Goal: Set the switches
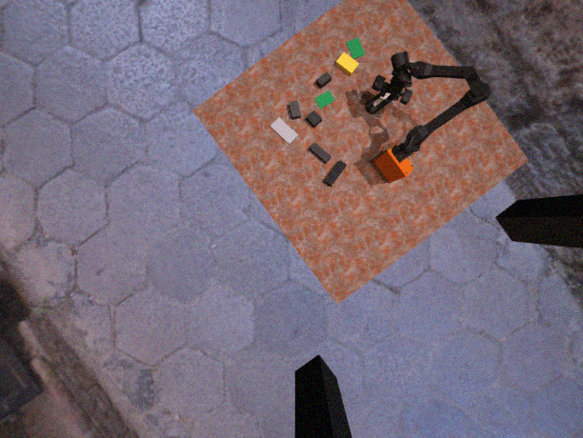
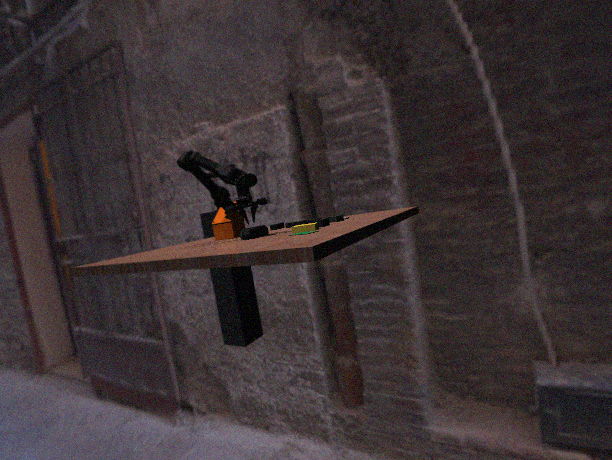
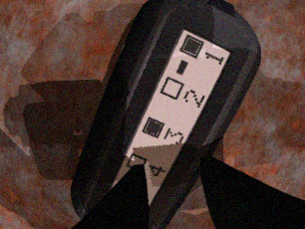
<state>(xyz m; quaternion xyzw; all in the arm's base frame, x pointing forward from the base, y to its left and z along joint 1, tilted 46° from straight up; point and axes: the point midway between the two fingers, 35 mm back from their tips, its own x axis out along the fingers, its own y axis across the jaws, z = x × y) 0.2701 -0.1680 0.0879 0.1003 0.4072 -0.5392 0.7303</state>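
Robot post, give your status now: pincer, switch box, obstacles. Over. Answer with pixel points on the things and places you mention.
Pincer (image 1: 392, 90) (image 2: 250, 221) (image 3: 172, 170) partly open, holding nothing. Switch box (image 1: 371, 109) (image 2: 255, 232) (image 3: 122, 124) upside down, label (image 1: 382, 99) (image 3: 196, 82) up. Pincer blocks wrist view of label's lower end.

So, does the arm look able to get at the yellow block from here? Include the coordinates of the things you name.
Probably yes: nothing visible stands between the hand (image 1: 372, 106) and the yellow block (image 1: 347, 63) (image 2: 305, 228).
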